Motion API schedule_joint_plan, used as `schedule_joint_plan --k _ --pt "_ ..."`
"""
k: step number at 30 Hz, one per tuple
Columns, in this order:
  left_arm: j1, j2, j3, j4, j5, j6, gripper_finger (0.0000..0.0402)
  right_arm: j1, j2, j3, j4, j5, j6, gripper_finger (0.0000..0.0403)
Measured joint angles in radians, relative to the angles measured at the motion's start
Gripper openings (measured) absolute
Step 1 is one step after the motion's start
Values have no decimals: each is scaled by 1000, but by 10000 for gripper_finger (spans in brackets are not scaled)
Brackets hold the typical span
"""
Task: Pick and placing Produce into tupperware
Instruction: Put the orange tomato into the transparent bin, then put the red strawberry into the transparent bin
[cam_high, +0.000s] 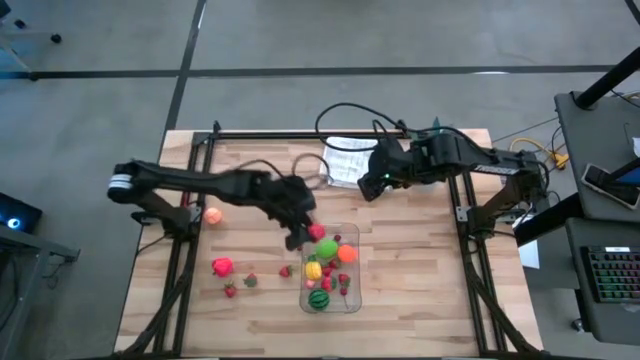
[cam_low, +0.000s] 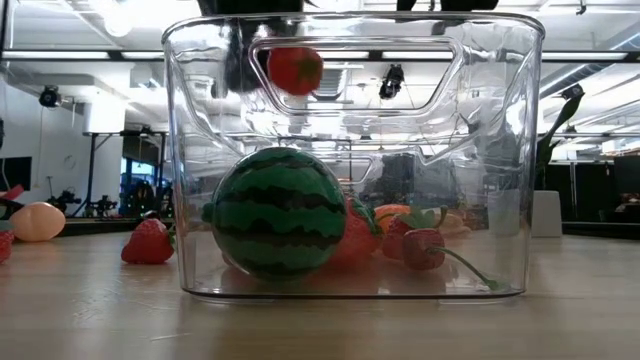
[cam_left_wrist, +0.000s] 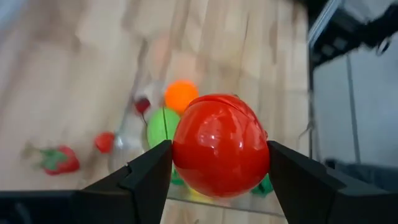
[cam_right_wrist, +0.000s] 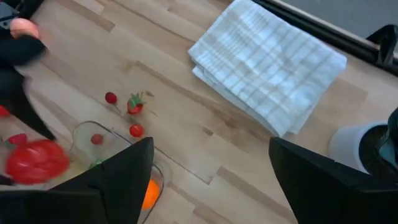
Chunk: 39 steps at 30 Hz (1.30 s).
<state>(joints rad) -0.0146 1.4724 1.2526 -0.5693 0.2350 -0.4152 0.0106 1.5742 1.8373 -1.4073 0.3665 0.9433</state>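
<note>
The tupperware (cam_high: 353, 300) stands on the table's near middle and is clear. It holds a striped melon (cam_low: 280, 212), a lime-green fruit (cam_high: 327, 249), an orange one (cam_high: 347, 254) and other small produce. My left gripper (cam_high: 303, 235) is shut on a red round fruit (cam_left_wrist: 221, 146) above the tupperware's far left corner. My right gripper (cam_high: 372, 188) hangs open and empty farther back, near a white folded cloth (cam_right_wrist: 267, 62). Loose produce lies left of the tupperware: a peach-coloured piece (cam_high: 212, 214), a red one (cam_high: 222, 266) and small strawberries (cam_high: 250, 281). My left gripper pinches the red fruit by two opposite sides (cam_left_wrist: 180, 149) between its two fingers (cam_left_wrist: 149, 177). The fingers slant down from the table's left. The fruit is lifted clear and hangs above the tupperware's rim (cam_low: 350, 25).
The white cloth (cam_high: 350, 160) lies at the table's far middle, with a white pot (cam_right_wrist: 354, 146) beside it. Black frame rails (cam_high: 300, 133) run along the far edge and both sides. Bare wood (cam_high: 420, 270) lies right of the tupperware.
</note>
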Motion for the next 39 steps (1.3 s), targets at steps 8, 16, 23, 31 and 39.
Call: schedule_joint_plan --k 8,16,23,31,39 --pt "-41 122 9 18 28 -22 234 30 1 -1 -39 -2 53 313" --pt "-26 61 17 39 13 2 234 38 2 -1 -85 0 51 315" --pt "-33 66 12 38 -36 2 234 37 2 -2 -86 13 17 315" --pt "-32 66 2 37 -54 -27 290 37 2 -2 -86 28 -19 315" --pt "-25 42 12 -90 -58 -18 339 37 2 -2 -86 28 -51 314"
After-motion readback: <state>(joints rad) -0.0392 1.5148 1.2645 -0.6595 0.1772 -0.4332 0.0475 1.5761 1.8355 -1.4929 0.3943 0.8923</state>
